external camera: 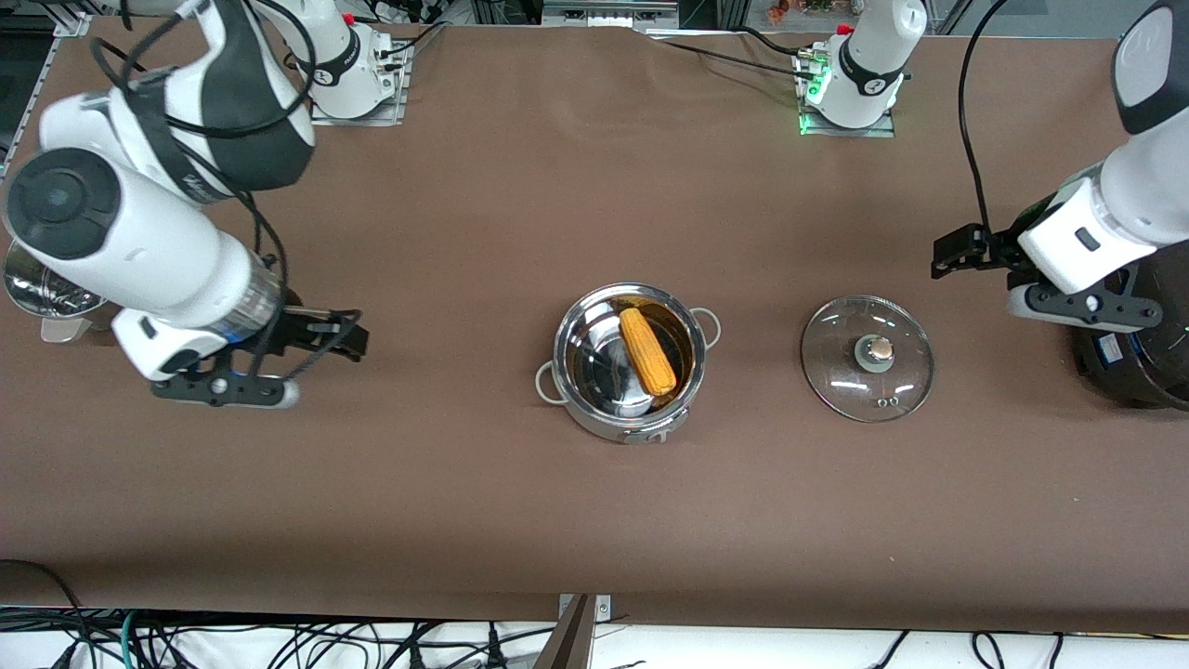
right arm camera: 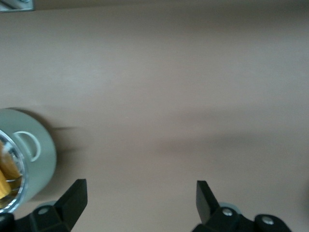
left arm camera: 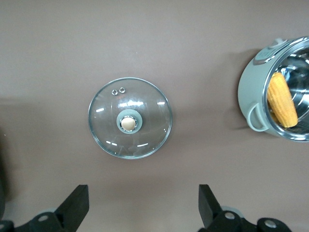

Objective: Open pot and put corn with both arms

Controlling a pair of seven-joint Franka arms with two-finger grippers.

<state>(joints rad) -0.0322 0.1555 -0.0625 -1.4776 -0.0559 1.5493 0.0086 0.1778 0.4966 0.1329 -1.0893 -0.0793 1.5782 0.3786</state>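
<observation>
The round shiny steel pot [external camera: 628, 360] with two small loop handles sits in the middle of the brown table [external camera: 594, 520]; it has no lid on; the yellow-orange corn cob [external camera: 647, 351] lies inside it, on the shiny bottom, leaning toward one side of the pot. The clear glass lid [external camera: 868, 358] with a round knob lies flat on the table beside the pot, toward the left arm's end, and does not touch the pot.

The left gripper [external camera: 957, 253] is up in the air over bare table near the lid, toward the left arm's end; its two black fingers [left arm camera: 75, 205] are spread wide apart and hold nothing; in the left wrist view the lid [left arm camera: 130, 118] lies just past the fingers, and the pot [left arm camera: 277, 92] with the corn [left arm camera: 282, 99] shows at the edge.

The right gripper [external camera: 344, 336] is over bare table toward the right arm's end, well apart from the pot; its fingers [right arm camera: 72, 200] are wide apart too and hold nothing; the right wrist view shows the side of the pot [right arm camera: 24, 159] at its edge.

A big black round cooker [external camera: 1138, 348] stands at the left arm's end; a shiny steel pot [external camera: 42, 293] peeks out under the right arm.
</observation>
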